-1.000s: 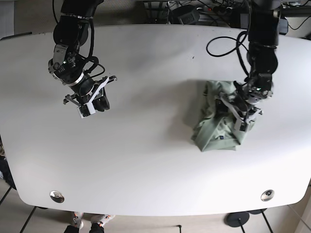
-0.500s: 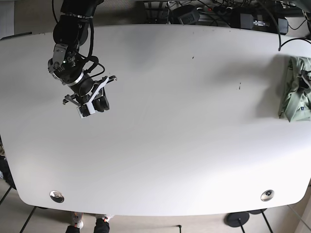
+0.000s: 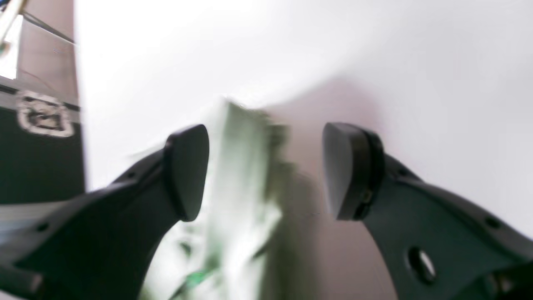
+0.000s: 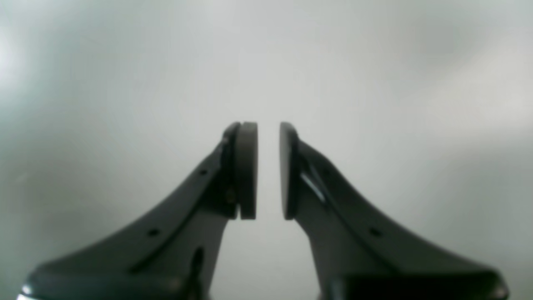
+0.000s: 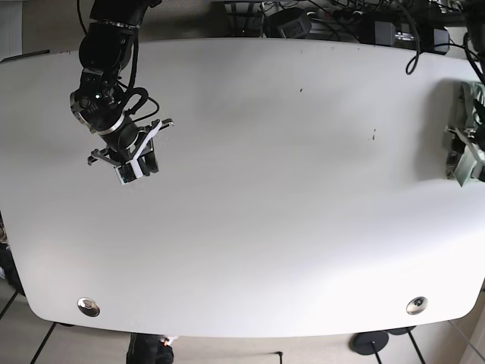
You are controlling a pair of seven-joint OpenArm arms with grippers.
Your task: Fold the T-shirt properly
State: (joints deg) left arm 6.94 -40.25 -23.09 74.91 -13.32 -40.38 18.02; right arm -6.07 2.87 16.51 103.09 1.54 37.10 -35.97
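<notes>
The pale green T-shirt (image 5: pixel 470 114) is bunched in a small heap at the far right edge of the white table (image 5: pixel 265 189), partly cut off by the frame. My left gripper (image 5: pixel 471 155) is at that heap. In the left wrist view my left gripper (image 3: pixel 266 166) stands open, with a blurred fold of the T-shirt (image 3: pixel 241 175) between its fingers, nearer the left one. My right gripper (image 5: pixel 130 168) hovers over the table's far left. In the right wrist view my right gripper (image 4: pixel 268 166) is shut to a thin gap and holds nothing.
Cables and black power units (image 5: pixel 326 19) lie beyond the table's back edge. Two round metal fittings (image 5: pixel 89 306) (image 5: pixel 416 305) sit near the front edge. A dark case (image 3: pixel 37 137) shows beyond the table's edge in the left wrist view.
The T-shirt went from the table's right-middle to its far right edge together with my left gripper. The right arm shifted slightly up and to the left.
</notes>
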